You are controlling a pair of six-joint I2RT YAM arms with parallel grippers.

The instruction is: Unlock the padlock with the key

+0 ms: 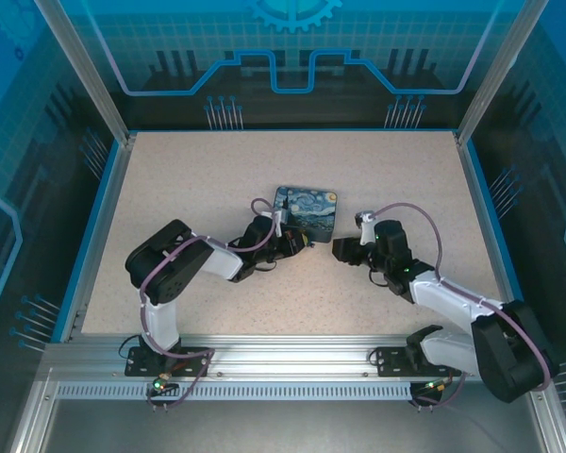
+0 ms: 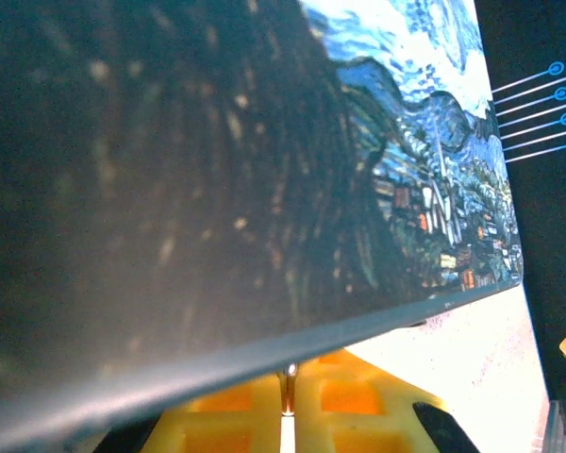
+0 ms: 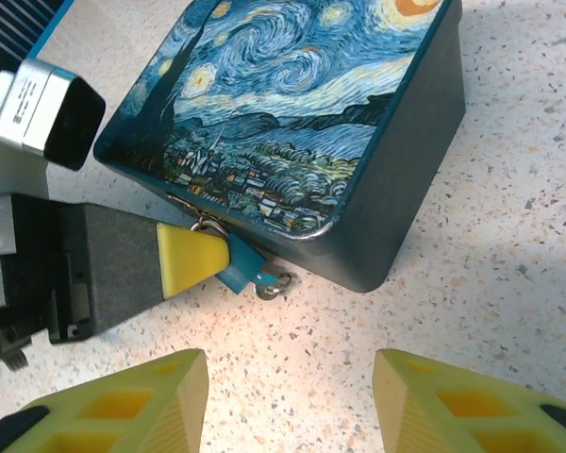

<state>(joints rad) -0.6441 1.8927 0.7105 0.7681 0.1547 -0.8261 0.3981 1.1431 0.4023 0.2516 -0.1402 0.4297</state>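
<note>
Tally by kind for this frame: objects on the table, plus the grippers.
Painted tin box: 1
Small teal piece with a metal ring, at the tin's front edge: 1
Grippers: 2 (left gripper, jaws shut; right gripper, jaws open)
Total: 4

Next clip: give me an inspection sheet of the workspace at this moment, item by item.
Surface: speckled beige tabletop, no spills seen.
Job's things: small teal-grey metal padlock hangs at the near edge of the blue swirl-painted rectangular tin. A small metal ring juts from its free end. The thin metal key cannot be told apart.
Clutter: nothing seen.
End effectors: left end effector shut on the padlock. Right end effector open, just short of it.
Cables: purple cables loop over both wrists.
Surroundings: blue translucent enclosure walls on an aluminium frame.
</note>
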